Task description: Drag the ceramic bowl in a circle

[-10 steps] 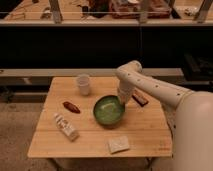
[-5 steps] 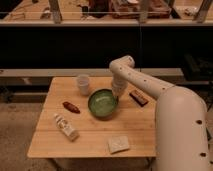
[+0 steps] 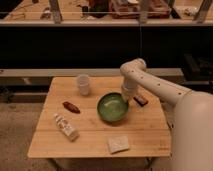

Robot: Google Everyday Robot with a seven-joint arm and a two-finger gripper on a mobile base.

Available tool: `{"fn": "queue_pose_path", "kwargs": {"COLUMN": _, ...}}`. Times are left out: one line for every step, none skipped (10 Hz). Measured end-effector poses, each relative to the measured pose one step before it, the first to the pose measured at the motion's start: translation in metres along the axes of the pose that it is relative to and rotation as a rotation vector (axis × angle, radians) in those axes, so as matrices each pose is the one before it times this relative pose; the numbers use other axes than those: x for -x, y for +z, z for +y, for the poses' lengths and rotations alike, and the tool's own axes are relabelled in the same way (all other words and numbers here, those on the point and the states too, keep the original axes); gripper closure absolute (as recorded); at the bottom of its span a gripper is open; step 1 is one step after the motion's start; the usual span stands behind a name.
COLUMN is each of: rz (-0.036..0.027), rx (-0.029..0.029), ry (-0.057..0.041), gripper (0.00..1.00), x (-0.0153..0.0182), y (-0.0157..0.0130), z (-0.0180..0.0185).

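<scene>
The ceramic bowl [image 3: 112, 107] is round, shallow and glossy green with a paler centre. It sits on the wooden table [image 3: 145, 132], right of the middle. My gripper [image 3: 126, 98] points down at the bowl's far right rim, at the end of the white arm that reaches in from the right. The arm's wrist hides the contact with the rim.
A small white cup [image 3: 83, 84] stands at the back left of the bowl. A red item [image 3: 71, 106] and a white bottle [image 3: 65, 126] lie to the left. A white packet [image 3: 118, 143] lies near the front edge. A brown bar [image 3: 140, 100] lies just right of the gripper.
The bowl and gripper first moved left and away toward the cup. They have since moved right and slightly nearer. The other items have not moved.
</scene>
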Motion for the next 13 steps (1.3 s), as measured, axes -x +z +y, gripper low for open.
{"fn": "queue_pose_path", "kwargs": {"rz": -0.00235, "rx": -0.00995, "ry": 0.03647, "gripper": 1.0, "x": -0.00336, "y": -0.0007, "z": 0.00378}}
{"fn": "queue_pose_path", "kwargs": {"rz": -0.0019, "rx": -0.01303, "ry": 0.06014, "gripper": 1.0, "x": -0.00914, "y": -0.00039, "z": 0.00719}}
{"fn": "queue_pose_path", "kwargs": {"rz": 0.00173, "rx": -0.01444, "ry": 0.06088, "gripper": 1.0, "x": -0.0127, "y": -0.00044, "z": 0.00756}}
{"fn": "queue_pose_path", "kwargs": {"rz": -0.00974, "rx": -0.00624, "ry": 0.05047, "gripper": 1.0, "x": -0.00429, "y": 0.00016, "z": 0.00989}}
{"fn": "queue_pose_path", "kwargs": {"rz": -0.00818, "rx": 0.01781, "ry": 0.04929, "gripper": 1.0, "x": -0.00109, "y": -0.00007, "z": 0.0201}}
{"fn": "queue_pose_path", "kwargs": {"rz": -0.01124, "rx": 0.01441, "ry": 0.04651, "gripper": 1.0, "x": 0.00321, "y": -0.00025, "z": 0.02273}}
{"fn": "queue_pose_path", "kwargs": {"rz": -0.01164, "rx": 0.01449, "ry": 0.05506, "gripper": 1.0, "x": 0.00915, "y": -0.00119, "z": 0.02835}}
{"fn": "queue_pose_path", "kwargs": {"rz": -0.00721, "rx": 0.01026, "ry": 0.03591, "gripper": 1.0, "x": 0.01312, "y": -0.00223, "z": 0.01947}}
{"fn": "queue_pose_path", "kwargs": {"rz": -0.00333, "rx": 0.00633, "ry": 0.02332, "gripper": 1.0, "x": 0.01399, "y": -0.00179, "z": 0.01331}}
{"fn": "queue_pose_path", "kwargs": {"rz": -0.00154, "rx": 0.01619, "ry": 0.02425, "gripper": 1.0, "x": 0.02527, "y": -0.00294, "z": 0.01787}}
{"fn": "queue_pose_path", "kwargs": {"rz": -0.00608, "rx": 0.01017, "ry": -0.00261, "gripper": 1.0, "x": 0.02263, "y": -0.00061, "z": 0.00921}}
{"fn": "queue_pose_path", "kwargs": {"rz": -0.00509, "rx": 0.00238, "ry": -0.0187, "gripper": 1.0, "x": 0.01766, "y": 0.0002, "z": 0.00159}}
{"fn": "queue_pose_path", "kwargs": {"rz": -0.01016, "rx": -0.00067, "ry": -0.05966, "gripper": 1.0, "x": 0.02409, "y": 0.00251, "z": -0.00335}}
